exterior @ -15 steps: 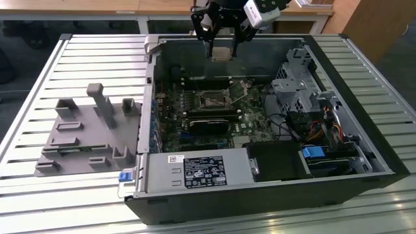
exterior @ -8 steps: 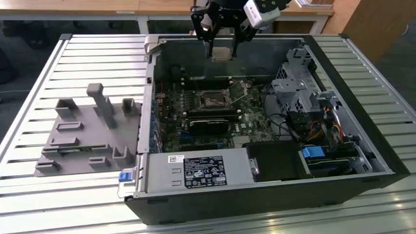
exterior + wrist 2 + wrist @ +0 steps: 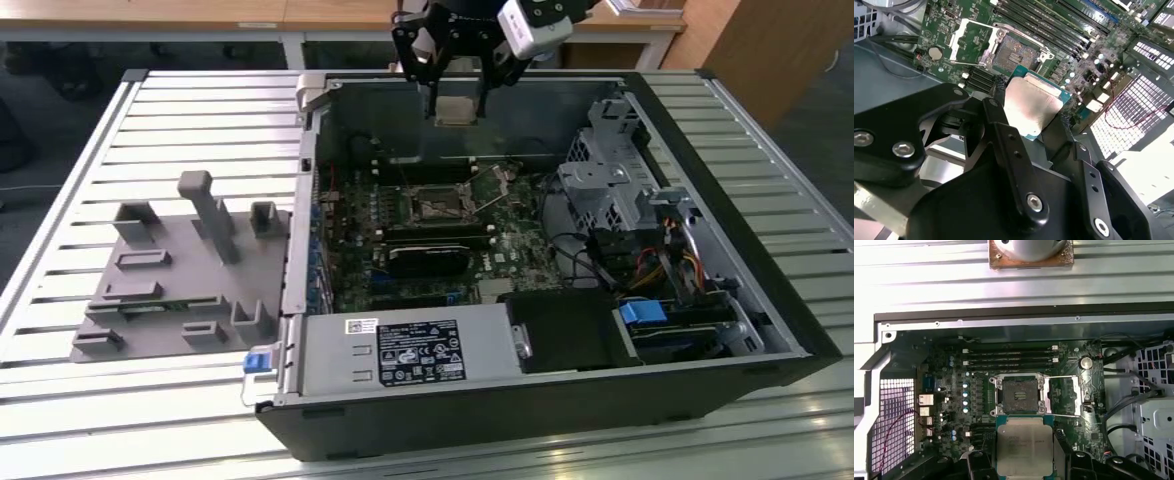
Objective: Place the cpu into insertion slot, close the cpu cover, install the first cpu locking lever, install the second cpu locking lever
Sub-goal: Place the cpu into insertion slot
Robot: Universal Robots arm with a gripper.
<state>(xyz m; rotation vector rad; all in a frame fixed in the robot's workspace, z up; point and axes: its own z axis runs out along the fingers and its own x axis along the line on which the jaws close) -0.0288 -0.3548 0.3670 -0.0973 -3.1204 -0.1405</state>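
My gripper (image 3: 455,114) hangs above the far part of an open computer case, shut on the cpu (image 3: 455,106), a flat square chip with a pale metal top. In both wrist views the black fingers (image 3: 998,95) clamp two opposite edges of the cpu (image 3: 1029,107) (image 3: 1021,445). Below it on the green board lies the insertion slot (image 3: 1018,395) (image 3: 1013,52) (image 3: 434,203), dark, square and bare. The cpu cover (image 3: 1066,396) (image 3: 970,42), a silvery frame plate, is swung open beside the slot. A thin wire lever (image 3: 1069,415) runs along the cover's edge.
The case walls (image 3: 307,200) ring the board. A power supply (image 3: 400,350) fills the near end, and a drive cage with cables (image 3: 621,195) stands at the exterior view's right. Long memory slots (image 3: 1009,357) run beside the socket. A grey fixture (image 3: 174,270) sits on the slatted table.
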